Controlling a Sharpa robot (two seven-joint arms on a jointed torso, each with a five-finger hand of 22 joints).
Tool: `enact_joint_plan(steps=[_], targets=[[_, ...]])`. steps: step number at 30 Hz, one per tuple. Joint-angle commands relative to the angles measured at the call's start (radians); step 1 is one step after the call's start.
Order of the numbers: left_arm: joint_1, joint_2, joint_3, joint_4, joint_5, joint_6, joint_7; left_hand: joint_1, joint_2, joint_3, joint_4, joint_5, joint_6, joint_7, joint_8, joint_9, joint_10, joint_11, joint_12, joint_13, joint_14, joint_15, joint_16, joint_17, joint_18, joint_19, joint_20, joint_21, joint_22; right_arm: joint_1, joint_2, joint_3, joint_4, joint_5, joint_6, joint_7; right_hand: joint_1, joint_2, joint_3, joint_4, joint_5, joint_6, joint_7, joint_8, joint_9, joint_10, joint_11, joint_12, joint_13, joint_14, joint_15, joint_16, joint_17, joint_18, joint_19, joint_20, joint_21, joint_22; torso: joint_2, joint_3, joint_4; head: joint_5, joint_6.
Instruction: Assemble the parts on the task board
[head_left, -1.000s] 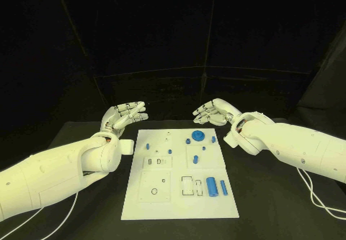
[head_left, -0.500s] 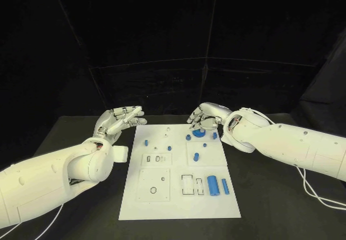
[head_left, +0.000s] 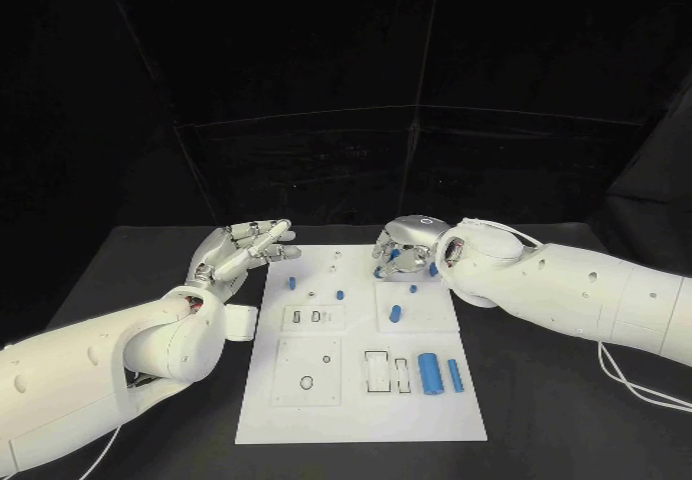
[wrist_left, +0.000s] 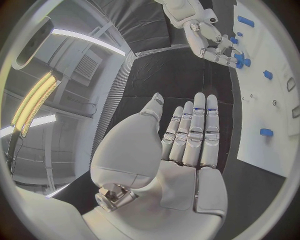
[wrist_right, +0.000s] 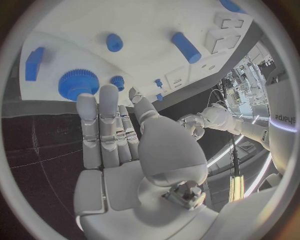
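Right hand (head_left: 405, 246): above the far end of the task board (head_left: 361, 410), fingers extended side by side, empty, tips just short of the blue toothed knob (wrist_right: 79, 83). Left hand (head_left: 241, 251): beside the board's far left corner, fingers straight, slightly apart, empty.

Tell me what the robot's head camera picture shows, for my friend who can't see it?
The right hand hangs over the far end of the white task board, above a round blue part, holding nothing. The left hand hovers open beside the board's far left corner. More small blue parts lie across the board, including a blue cylinder near its front right.
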Motion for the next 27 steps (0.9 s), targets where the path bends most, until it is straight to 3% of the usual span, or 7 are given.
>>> enact_joint_plan(steps=[1,11,18,27], targets=[[0.001,-0.002,0.001,0.008,-0.01,0.022,0.001,0.008,0.002,0.0,-0.007,0.0,0.007,0.001,0.005,-0.002,0.005,0.001,0.001,-0.001,0.008,0.001,0.0,0.001,0.014,0.006,0.0,0.003,-0.001,0.004,0.001,0.001,0.003,-0.067,0.053,-0.048,-0.009,0.001,0.003,0.001,-0.005,-0.003,-0.003,-0.002,0.0,-0.008,0.001,0.005,0.001,0.028,0.005,0.071,0.066,-0.017,0.017,0.002,0.047,0.061,0.011,-0.0002,0.0029,-0.002,0.003],[0.001,-0.004,0.001,0.015,-0.01,0.027,-0.005,0.008,0.002,0.0,-0.008,0.0,0.007,0.001,0.005,-0.002,0.004,0.001,0.0,-0.002,0.008,0.001,-0.001,0.002,0.014,0.006,0.0,0.003,-0.002,0.007,0.007,0.001,0.002,-0.077,0.069,-0.059,-0.003,0.017,0.015,0.0,-0.007,-0.008,-0.005,-0.002,0.0,-0.006,0.0,0.013,0.002,0.029,0.005,0.211,0.201,-0.033,0.059,0.004,0.133,0.181,0.018,0.0006,0.0055,-0.005,0.004],[0.002,-0.004,0.001,0.014,-0.01,0.031,-0.009,0.004,-0.001,-0.003,-0.012,-0.001,0.004,0.006,0.002,-0.003,-0.001,0.005,-0.006,-0.003,0.004,0.003,-0.008,0.003,0.013,0.007,0.001,0.0,-0.005,0.007,0.015,0.001,-0.003,-0.07,0.086,-0.056,-0.001,0.064,0.049,0.004,-0.089,0.006,-0.006,0.001,0.0,0.009,-0.003,0.017,-0.001,0.019,0.004,0.259,0.236,-0.039,0.069,0.004,0.168,0.226,0.02,0.0015,0.0062,-0.005,0.002],[0.002,-0.004,0.001,0.014,-0.01,0.034,-0.013,0.003,-0.002,-0.004,-0.013,-0.001,0.003,0.007,0.001,-0.004,-0.002,0.006,-0.008,-0.004,0.002,0.004,-0.011,0.003,0.013,0.007,0.001,-0.001,-0.006,0.007,0.02,0.001,-0.008,-0.062,0.097,-0.054,0.001,0.079,0.074,0.002,-0.107,0.017,-0.005,0.002,0.001,0.025,-0.006,0.018,-0.002,0.021,0.003,0.299,0.274,-0.044,0.082,0.003,0.191,0.261,0.022,0.0017,0.0058,-0.004,-0.003]])
